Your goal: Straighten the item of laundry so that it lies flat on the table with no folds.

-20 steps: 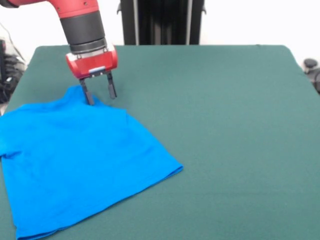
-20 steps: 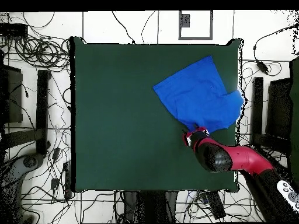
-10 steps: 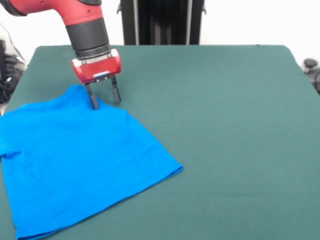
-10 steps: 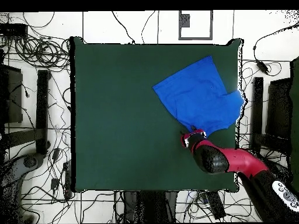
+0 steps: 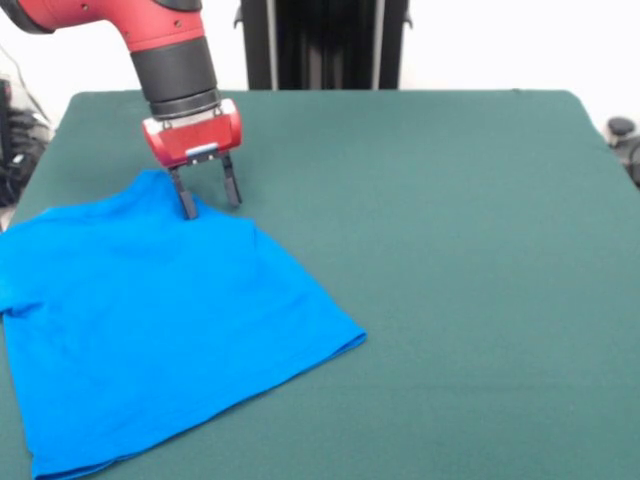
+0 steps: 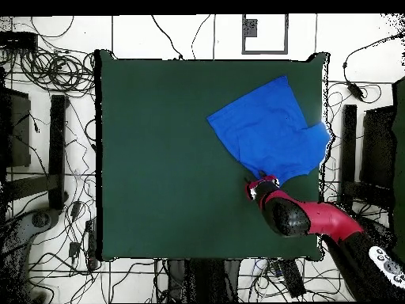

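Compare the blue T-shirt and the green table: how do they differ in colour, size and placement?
The T-shirt is bright blue; the table is dark green. The T-shirt covers only one corner region, while the table is far larger. The T-shirt lies skewed to the table's edges. Both look smooth and plain.

Bright blue T-shirt [image 5: 150, 320] [image 6: 269, 134] lies mostly flat — skewed, at one edge of the green desk [image 5: 450, 250] [image 6: 158, 158].
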You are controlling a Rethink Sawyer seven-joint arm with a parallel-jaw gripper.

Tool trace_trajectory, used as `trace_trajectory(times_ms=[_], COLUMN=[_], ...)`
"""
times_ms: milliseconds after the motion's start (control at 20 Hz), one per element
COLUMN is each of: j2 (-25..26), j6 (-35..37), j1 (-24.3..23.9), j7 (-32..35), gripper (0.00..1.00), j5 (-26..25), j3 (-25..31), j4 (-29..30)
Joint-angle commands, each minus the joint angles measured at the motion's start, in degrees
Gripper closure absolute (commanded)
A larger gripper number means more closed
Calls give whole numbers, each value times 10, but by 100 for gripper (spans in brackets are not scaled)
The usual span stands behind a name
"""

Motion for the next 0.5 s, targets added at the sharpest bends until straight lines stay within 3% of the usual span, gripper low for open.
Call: trace_trajectory(times_ms=[50, 100, 150, 500], j2=[88, 88, 88, 86], j6=[-6, -6, -5, -7], j1=[21, 20, 19, 24], j7=[3, 3, 2, 4], gripper=[0, 0, 100, 100], j5=[-41, -41, -41, -40], j3=[9, 10, 11, 10], j4=[-57, -56, -56, -57])
